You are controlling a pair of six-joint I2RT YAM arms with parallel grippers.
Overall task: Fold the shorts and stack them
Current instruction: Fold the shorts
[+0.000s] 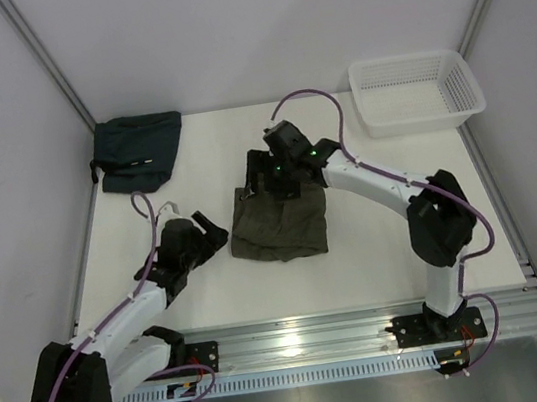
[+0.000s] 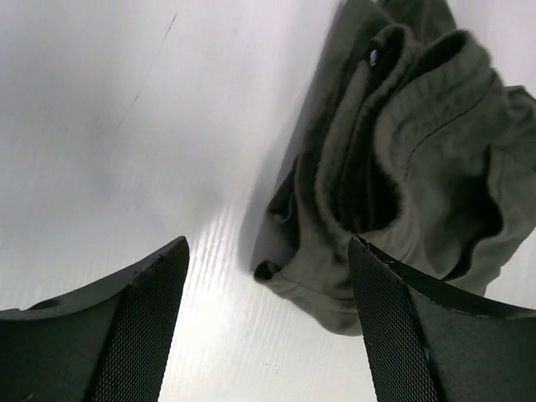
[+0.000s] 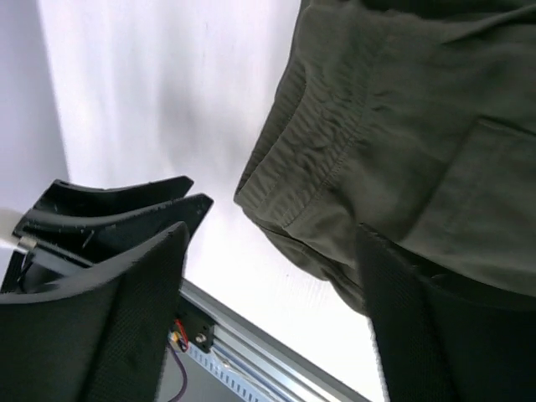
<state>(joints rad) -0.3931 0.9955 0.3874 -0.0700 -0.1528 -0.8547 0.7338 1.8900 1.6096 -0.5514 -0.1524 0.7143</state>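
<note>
The olive-green shorts [image 1: 280, 221] lie in a rumpled, partly folded pile at the middle of the table. My left gripper [image 1: 216, 235] is open and empty, low over the table just left of the pile. In the left wrist view the shorts [image 2: 402, 151] lie ahead and to the right of the open gripper [image 2: 268, 276]. My right gripper [image 1: 284, 180] is open and empty above the pile's far edge. In the right wrist view the shorts [image 3: 402, 142] fill the upper right, partly behind the right one of its fingers [image 3: 444, 335].
A dark folded garment [image 1: 138, 150] lies at the back left corner. A white mesh basket [image 1: 416, 90] stands at the back right. A metal rail [image 1: 369, 333] runs along the near edge. Walls close in both sides.
</note>
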